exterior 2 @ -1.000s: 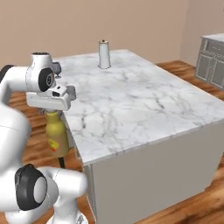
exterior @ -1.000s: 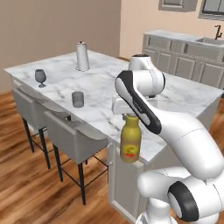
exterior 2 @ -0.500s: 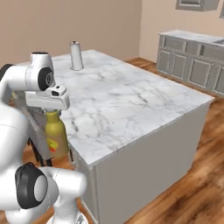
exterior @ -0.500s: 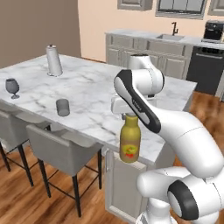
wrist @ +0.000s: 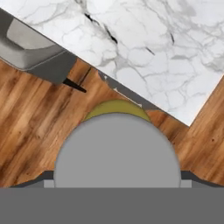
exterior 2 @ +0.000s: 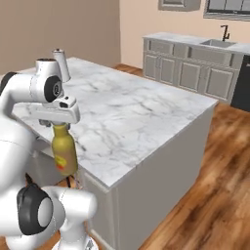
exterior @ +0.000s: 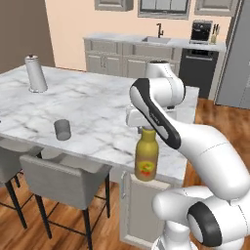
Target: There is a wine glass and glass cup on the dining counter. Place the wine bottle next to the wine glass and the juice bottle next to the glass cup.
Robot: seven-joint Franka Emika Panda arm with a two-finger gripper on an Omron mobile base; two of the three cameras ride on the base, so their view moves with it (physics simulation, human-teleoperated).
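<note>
My gripper (exterior: 145, 128) is shut on the neck of the juice bottle (exterior: 146, 160), an amber bottle with a red-and-green label. The bottle hangs upright just off the near corner of the dining counter (exterior: 102, 105), over the floor. From the right side the gripper (exterior 2: 59, 125) and the juice bottle (exterior 2: 65, 152) hang beside the dining counter's (exterior 2: 132, 122) edge. In the hand view the bottle's grey cap (wrist: 117, 151) sits between the fingertips. The glass cup (exterior: 62, 130) stands on the marble to the left. The wine glass and wine bottle are out of view.
A pale cylinder with a knob (exterior: 35, 73) stands at the counter's far left. Grey stools (exterior: 63, 178) line the near side. A sink counter (exterior: 146, 49) and a dark oven (exterior: 197, 71) run along the back wall. Wood floor (exterior 2: 205, 185) lies to the right.
The whole picture has shifted, so the base has driven along the counter. The wine glass slid out of the left base view. The juice bottle stays in the gripper.
</note>
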